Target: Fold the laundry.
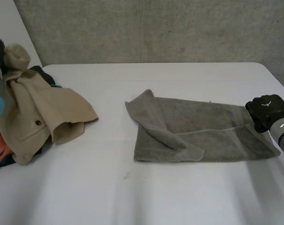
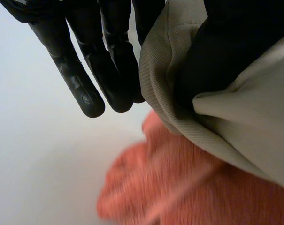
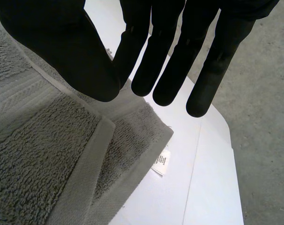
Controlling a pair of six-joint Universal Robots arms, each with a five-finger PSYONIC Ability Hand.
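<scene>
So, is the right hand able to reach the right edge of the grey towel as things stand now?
Probably yes. The right hand is already at the right edge of the grey towel, with its fingers straight but thumb and forefinger nearly shut. Nothing lies on that edge or in between.

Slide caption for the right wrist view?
Right hand, fingers straight, at a corner of the grey towel, white tag showing.

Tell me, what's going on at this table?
A two-armed robot is folding laundry. A grey towel lies partly folded on the white table. The right hand is nearly shut at the towel's right corner, gripping nothing. The left hand is at the clothes pile, seemingly pinching a beige garment above an orange cloth.
</scene>
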